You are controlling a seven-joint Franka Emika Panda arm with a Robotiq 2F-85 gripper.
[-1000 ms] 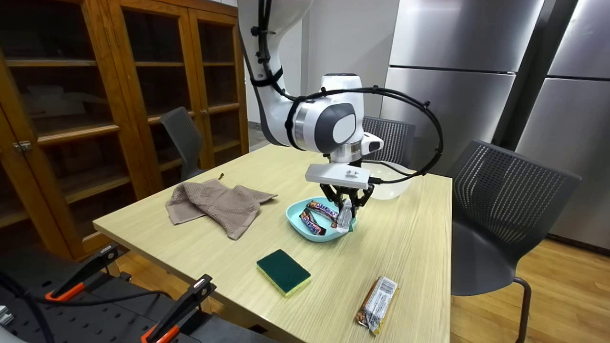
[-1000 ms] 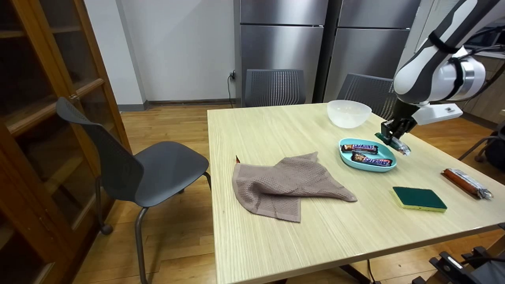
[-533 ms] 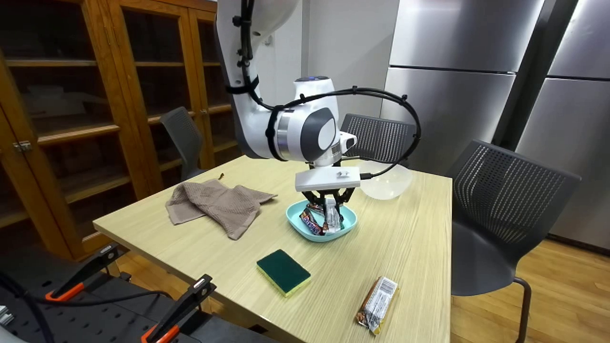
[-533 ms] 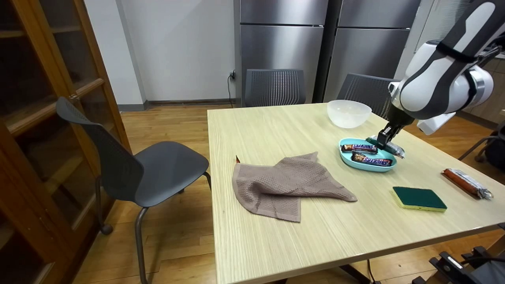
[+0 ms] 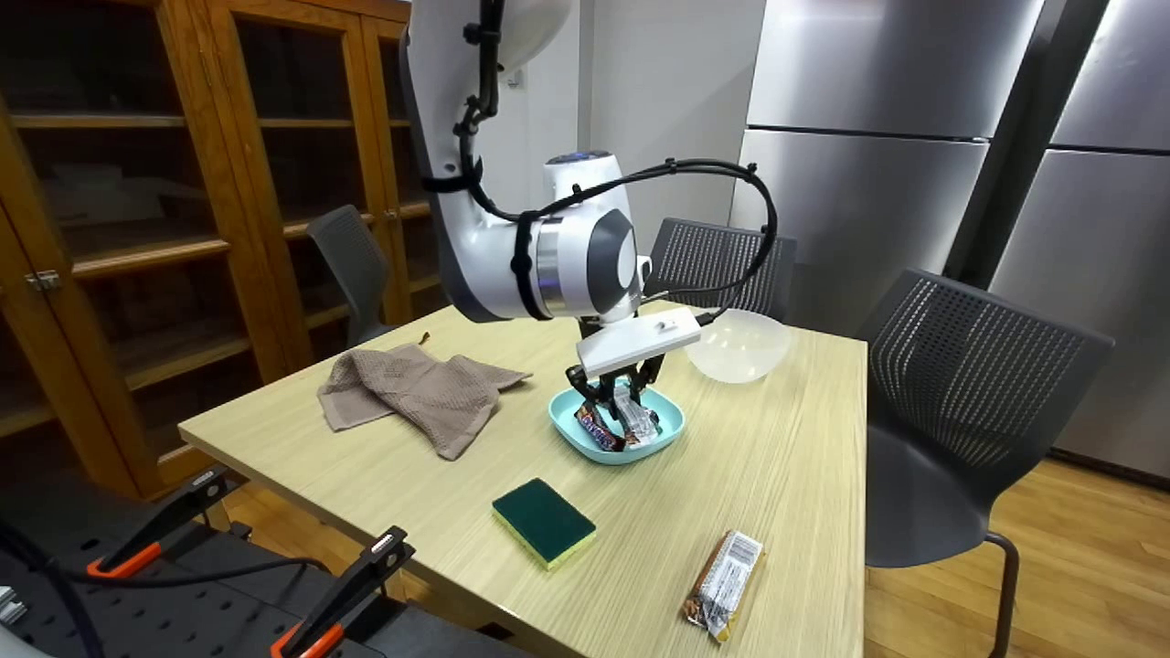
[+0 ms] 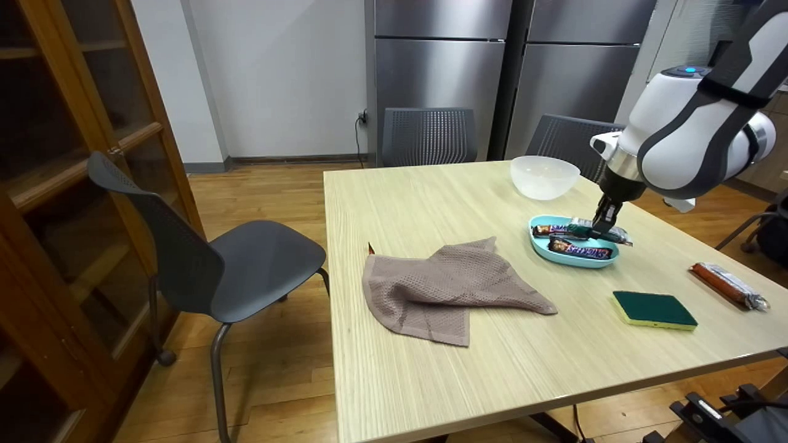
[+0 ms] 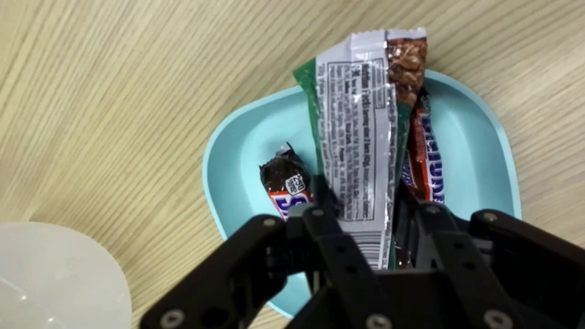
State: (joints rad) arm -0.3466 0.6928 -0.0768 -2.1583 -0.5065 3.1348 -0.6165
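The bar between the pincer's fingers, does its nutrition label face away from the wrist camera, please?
No, the wrist view shows the bar with its nutrition label visible.

Probably a break room or shared kitchen in an office or lab: stainless-steel refrigerators [image 6: 438, 98] stand beyond the far edge of the tabletop [image 6: 418, 206], perforated-back office chairs [image 5: 969, 393] sit along its left, far and right edges, glass-doored wooden cabinets [image 5: 233, 201] rise past the left edge, and a black perforated bench [image 5: 196, 612] with clamps [image 5: 347, 589] by the near edge suggests a lab
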